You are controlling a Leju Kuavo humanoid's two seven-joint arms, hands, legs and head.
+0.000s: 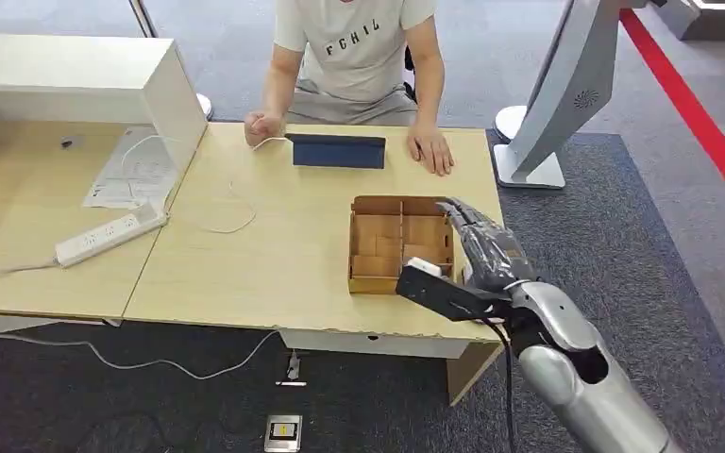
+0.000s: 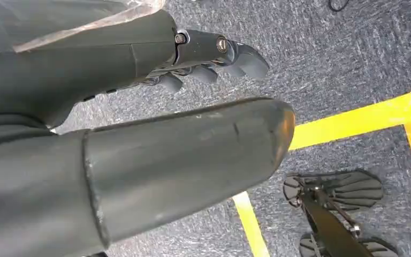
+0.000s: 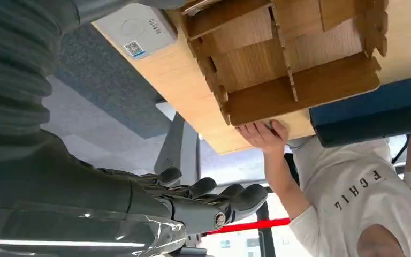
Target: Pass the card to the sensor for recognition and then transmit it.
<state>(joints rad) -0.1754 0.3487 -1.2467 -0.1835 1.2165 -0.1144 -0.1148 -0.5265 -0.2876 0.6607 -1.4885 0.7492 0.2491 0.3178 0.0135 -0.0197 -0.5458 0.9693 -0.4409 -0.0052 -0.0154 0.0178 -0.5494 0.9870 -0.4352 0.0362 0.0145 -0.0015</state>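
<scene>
Right hand (image 1: 477,247) hovers over right edge of divided cardboard box (image 1: 398,244), fingers extended, holding nothing. White device (image 3: 134,31) lies on the table (image 1: 274,236) beside box. Left hand (image 2: 208,53) hangs over carpet, fingers extended, empty.

White power strip (image 1: 109,236) and papers (image 1: 135,170) on left surface (image 1: 245,255); person (image 1: 359,57) seated opposite, both hands resting on it.
</scene>
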